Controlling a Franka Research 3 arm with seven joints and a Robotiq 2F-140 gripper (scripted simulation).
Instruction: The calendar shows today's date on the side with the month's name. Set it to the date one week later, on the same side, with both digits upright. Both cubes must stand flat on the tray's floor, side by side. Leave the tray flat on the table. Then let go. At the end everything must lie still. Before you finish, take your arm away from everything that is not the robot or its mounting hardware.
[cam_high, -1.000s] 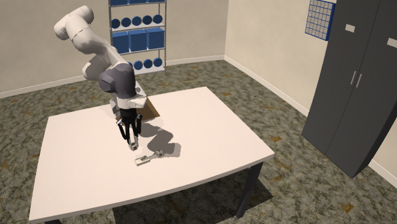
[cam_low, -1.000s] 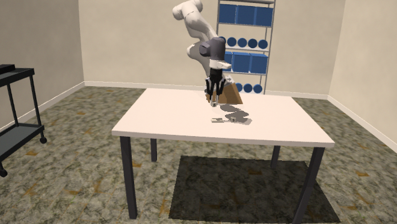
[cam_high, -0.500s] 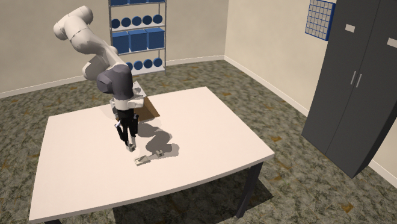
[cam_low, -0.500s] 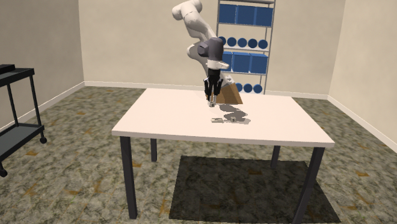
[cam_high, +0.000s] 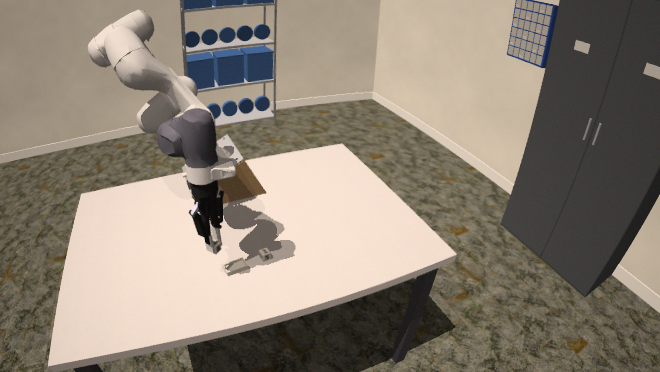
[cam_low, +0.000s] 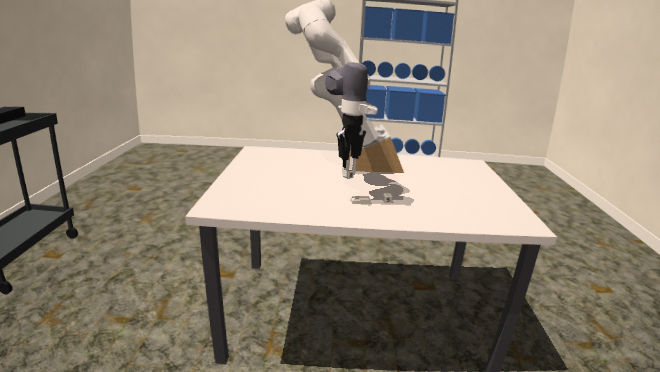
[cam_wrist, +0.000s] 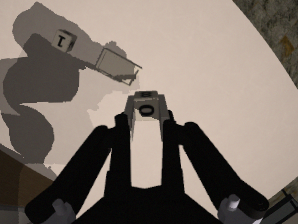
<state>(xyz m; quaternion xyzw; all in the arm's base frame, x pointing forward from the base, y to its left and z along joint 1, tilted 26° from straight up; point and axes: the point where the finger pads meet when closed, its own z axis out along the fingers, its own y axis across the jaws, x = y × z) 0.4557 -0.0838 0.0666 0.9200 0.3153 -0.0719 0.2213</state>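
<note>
So the month's name isn't showing up anywhere for me, the tray is just too tiny in the room views and blurry from the wrist. The arm is also covering part of a brown wooden wedge at the back of the table.

Going left to right in the top view: the gripper is hanging above the table, pinching one small grey cube between its fingertips. The dark mark on that cube's face looks like a 0. Next, the shallow grey tray is lying flat on the table with nothing standing in it. Just beside its right end, the second cube is sitting on the table top in the arm's shadow, showing what looks like a 1 on its upper face.

Count: two cubes, one tray.
</note>
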